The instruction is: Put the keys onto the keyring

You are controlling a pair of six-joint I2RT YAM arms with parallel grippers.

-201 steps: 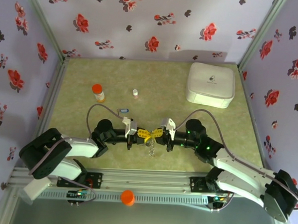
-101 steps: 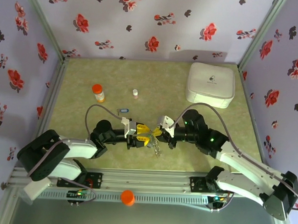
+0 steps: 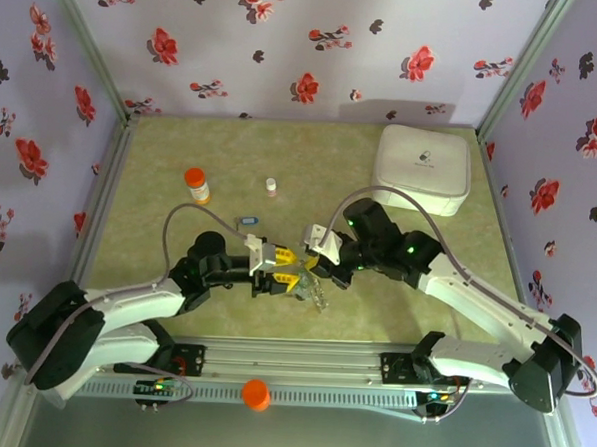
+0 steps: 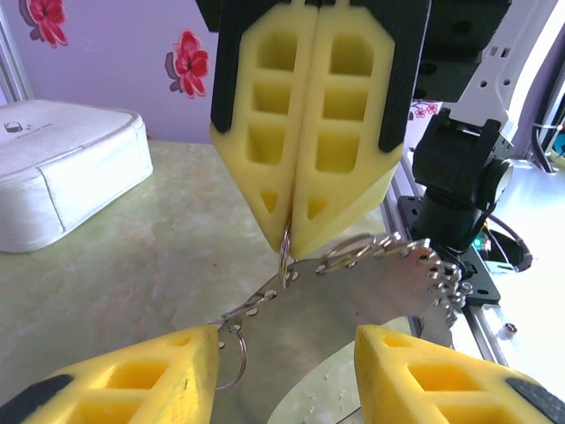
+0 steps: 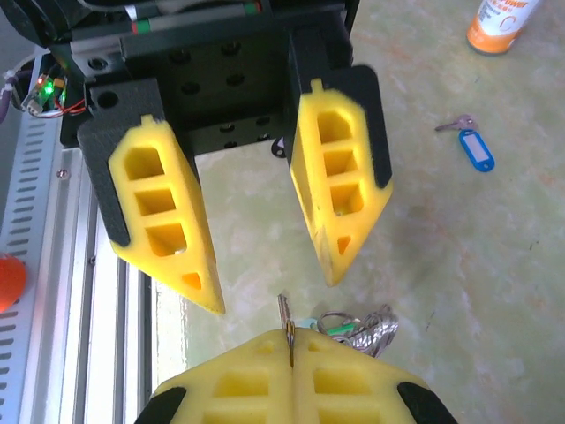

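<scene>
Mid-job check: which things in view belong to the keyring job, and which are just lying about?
Job: keyring, pinched by the shut right gripper; open left gripper; blue-tagged key.
Lying about: white box; orange-capped bottle; small vial; round orange object.

Middle of the table (image 3: 332, 160) is jammed. The right claw (image 4: 288, 240), clamped on the keyring (image 4: 388, 256), sits nose-first at the gap between the left claw (image 5: 270, 287)'s spread fingers, so nothing else fits through there. On the far left, the orange bottle (image 3: 196, 185), small vial (image 3: 271, 186) and blue-tagged key (image 3: 247, 221) clutter the way. The white box (image 3: 424, 168) hogs the far right corner. There's a wide open strip between vial and box. Flowered walls (image 3: 288, 43) box in three sides.
</scene>
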